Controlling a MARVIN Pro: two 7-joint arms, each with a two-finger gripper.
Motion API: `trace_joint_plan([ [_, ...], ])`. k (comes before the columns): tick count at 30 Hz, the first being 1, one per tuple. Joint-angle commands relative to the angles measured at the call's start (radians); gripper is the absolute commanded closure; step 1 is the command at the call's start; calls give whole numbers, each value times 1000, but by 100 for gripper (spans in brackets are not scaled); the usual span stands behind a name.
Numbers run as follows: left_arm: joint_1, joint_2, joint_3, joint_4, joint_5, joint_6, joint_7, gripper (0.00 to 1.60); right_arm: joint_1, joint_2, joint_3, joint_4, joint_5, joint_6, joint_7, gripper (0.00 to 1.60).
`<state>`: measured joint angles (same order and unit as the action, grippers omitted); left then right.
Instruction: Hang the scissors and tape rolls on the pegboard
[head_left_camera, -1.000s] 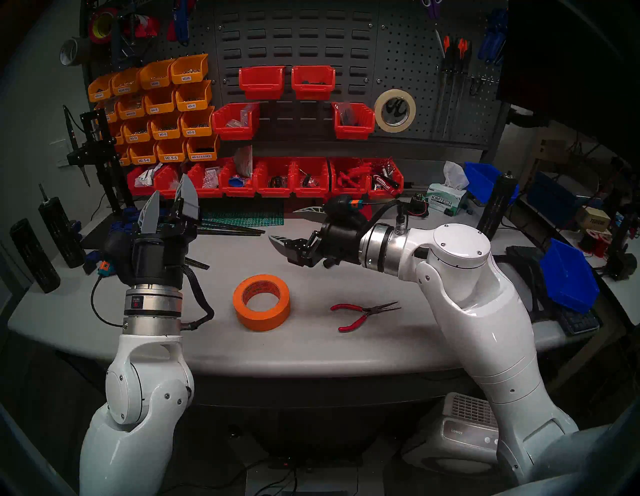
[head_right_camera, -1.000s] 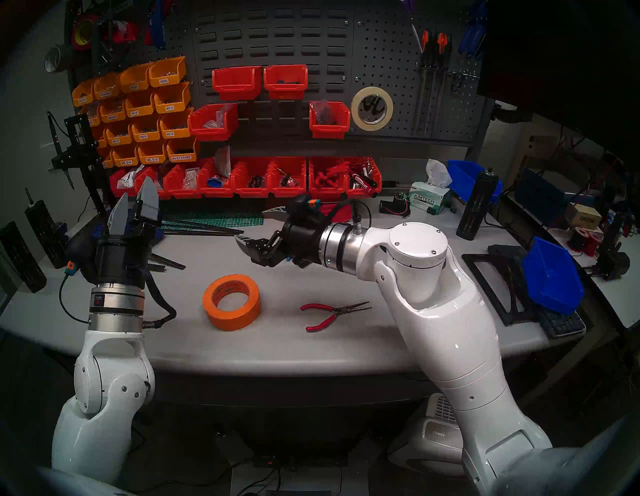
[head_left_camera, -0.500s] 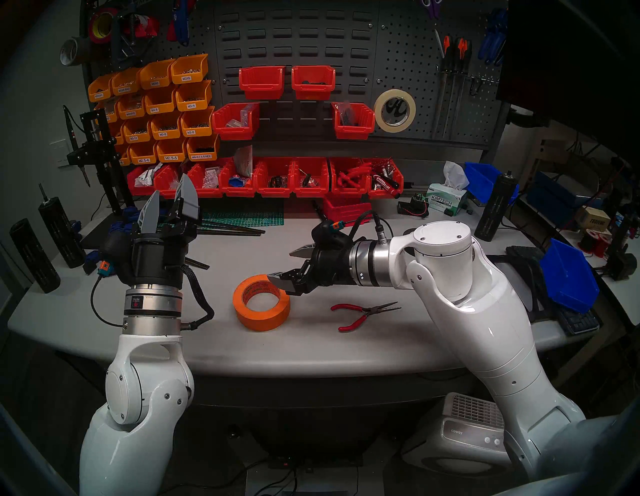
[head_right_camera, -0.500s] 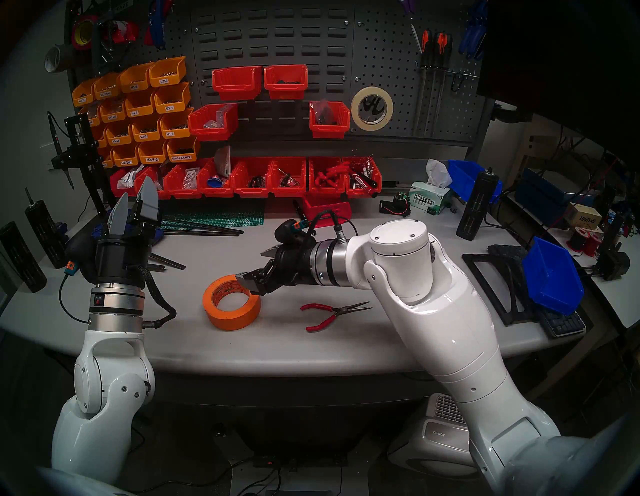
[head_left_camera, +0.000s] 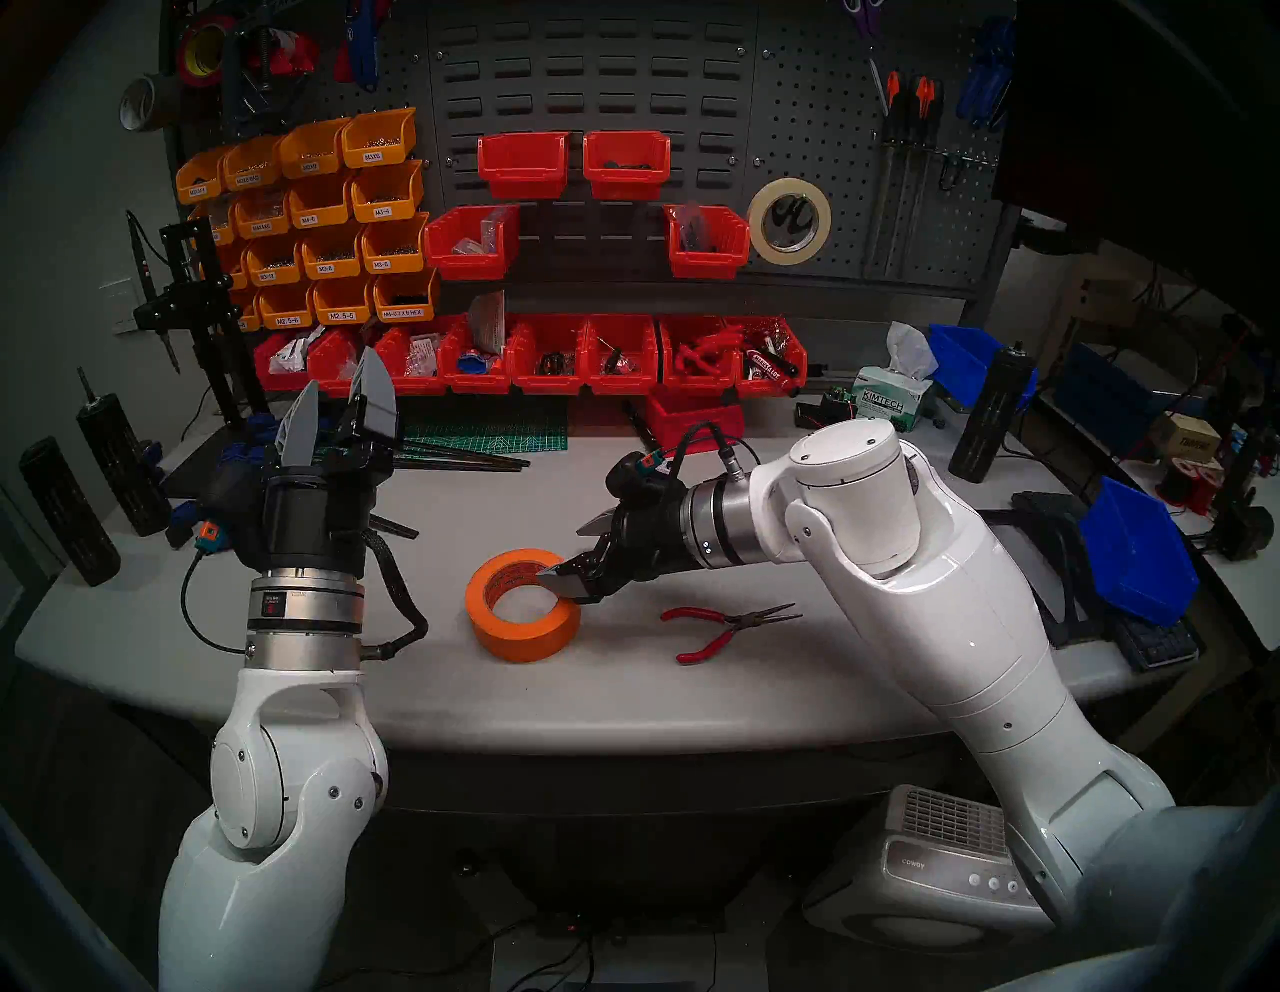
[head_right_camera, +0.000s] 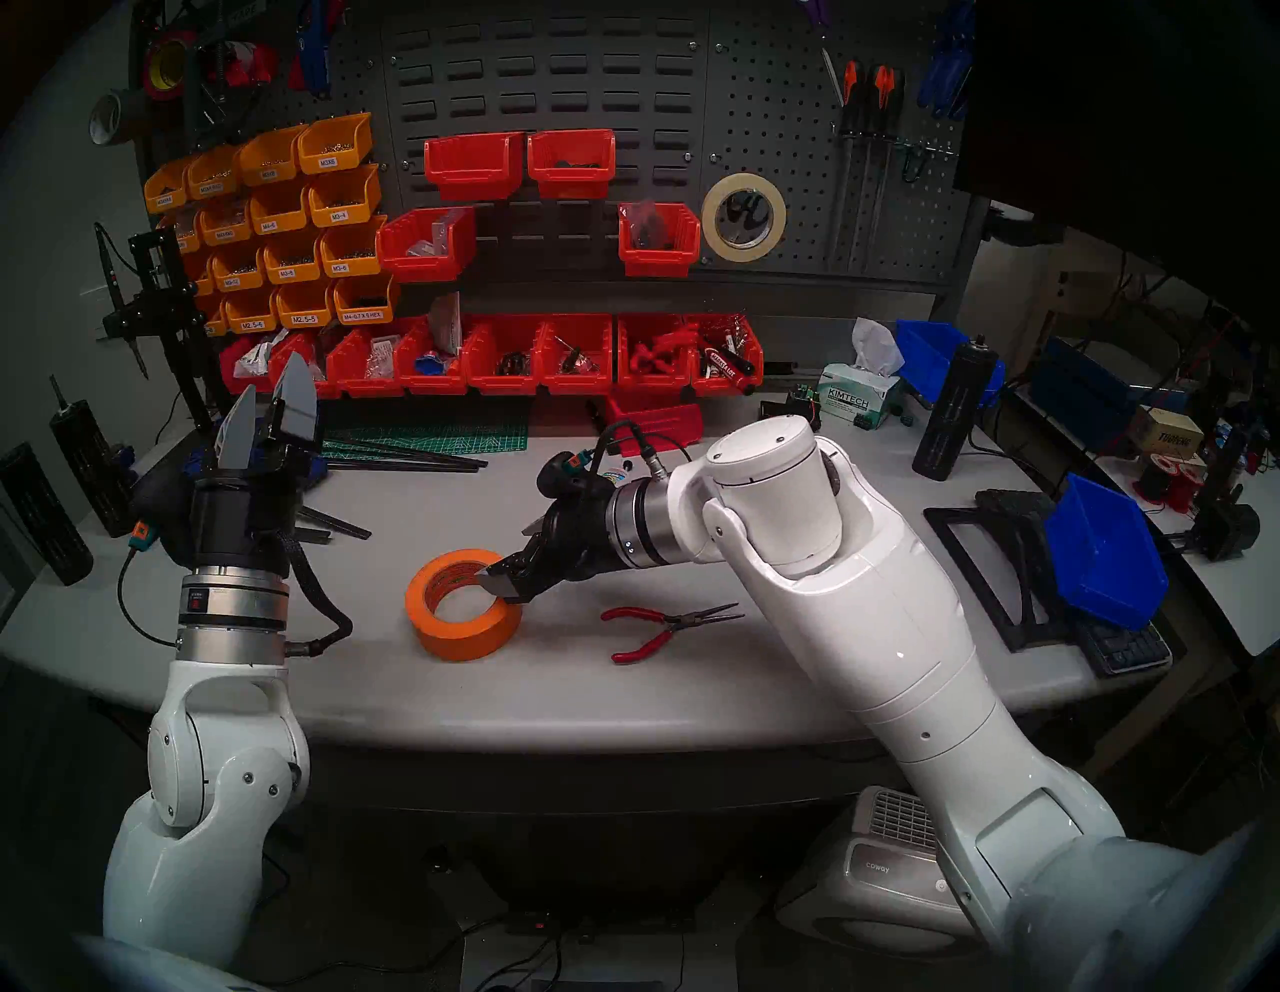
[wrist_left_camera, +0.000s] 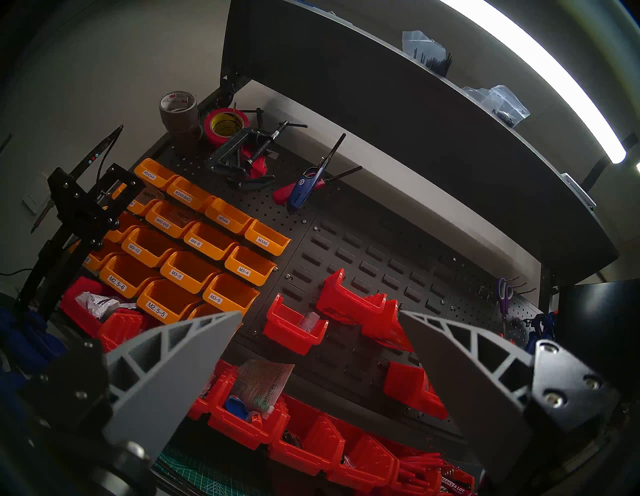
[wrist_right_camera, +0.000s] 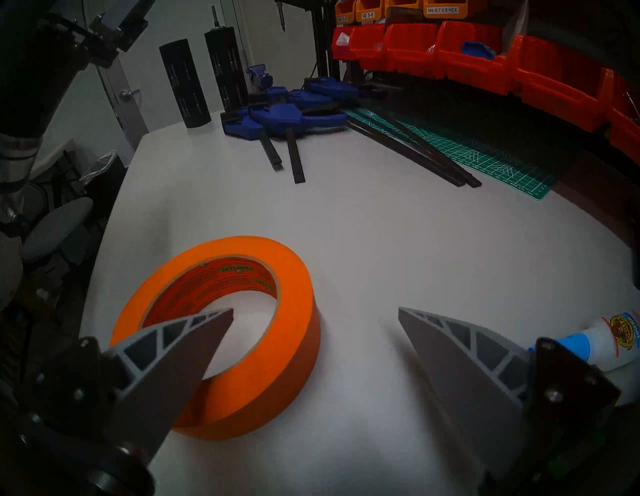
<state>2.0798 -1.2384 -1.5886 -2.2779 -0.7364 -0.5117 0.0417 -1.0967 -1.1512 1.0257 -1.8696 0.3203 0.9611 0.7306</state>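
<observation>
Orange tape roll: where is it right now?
The orange tape roll lies flat on the grey table, centre-left in the head view, left of the red-handled pliers; the open right pincer straddles its right wall.

Workshop — pegboard (head_left_camera: 817, 118), parts bins (head_left_camera: 318, 208)

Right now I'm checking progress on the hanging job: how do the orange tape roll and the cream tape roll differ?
The orange tape roll lies flat on the table; the cream tape roll already hangs on the pegboard. The orange roll is wide and thick; the cream one is a thin ring. The open right gripper straddles the orange roll's wall; nothing is near the cream one. Both are round with open centres.
</observation>
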Motion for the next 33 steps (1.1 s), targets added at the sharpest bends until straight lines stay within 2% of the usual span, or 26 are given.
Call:
trace_joint_plan([
  [1, -10, -2, -2, -32, -1, -10, -4, 0, 108, -22, -41, 17, -47, -22, 35, 0],
  [2, -10, -2, -2, -32, -1, -10, -4, 0, 136, -17, -62, 35, -43, -25, 42, 0],
  [3, -10, -2, -2, -32, -1, -10, -4, 0, 120, -30, -48, 34, -59, -27, 50, 0],
  [6, -10, -2, -2, -32, -1, -10, -4, 0, 159, -20, -77, 59, -62, -29, 70, 0],
  [11, -10, -2, -2, -32, -1, -10, -4, 0, 180, 8, -78, 67, -70, -15, 90, 0],
  [25, -9, -2, -2, -33, -1, -10, -4, 0, 144, 86, -23, 5, -77, -1, 105, 0],
  [28, -9, -2, -2, -33, -1, -10, -4, 0, 144, 84, -22, 8, -74, -1, 111, 0],
  [33, -9, -2, -2, -33, -1, -10, -4, 0, 180, 42, -54, 57, -75, -1, 135, 0],
])
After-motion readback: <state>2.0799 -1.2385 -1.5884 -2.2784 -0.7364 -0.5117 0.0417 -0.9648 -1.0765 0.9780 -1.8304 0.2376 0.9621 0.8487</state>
